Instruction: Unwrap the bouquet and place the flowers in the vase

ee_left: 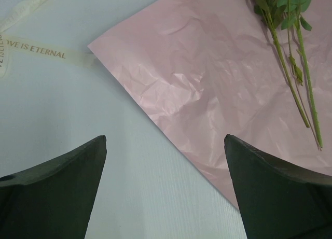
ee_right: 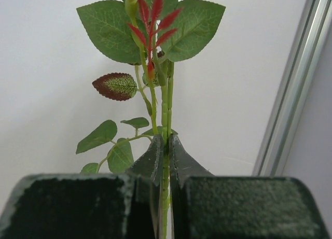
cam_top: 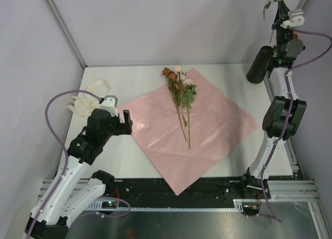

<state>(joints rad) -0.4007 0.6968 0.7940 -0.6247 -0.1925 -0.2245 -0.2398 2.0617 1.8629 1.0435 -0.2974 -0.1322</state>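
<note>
Flowers (cam_top: 180,88) lie on the spread pink paper (cam_top: 207,130) while my right gripper (ee_right: 166,140) pinches one leafy stem (ee_right: 166,94) high near the vase (cam_top: 258,65), which I judge must next be lowered into its mouth; my left gripper (ee_left: 165,140) hangs wide apart, empty.

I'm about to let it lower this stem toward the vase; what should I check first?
1. Right hand shut on the flower stem: ok.
2. Stem's lower end lined up over the vase mouth: cannot tell from these views.
3. Vase standing at the table's far right edge: ok.
4. Left hand open, far from the vase: ok.
5. Other flowers lying loose on the pink paper: ok.
</note>
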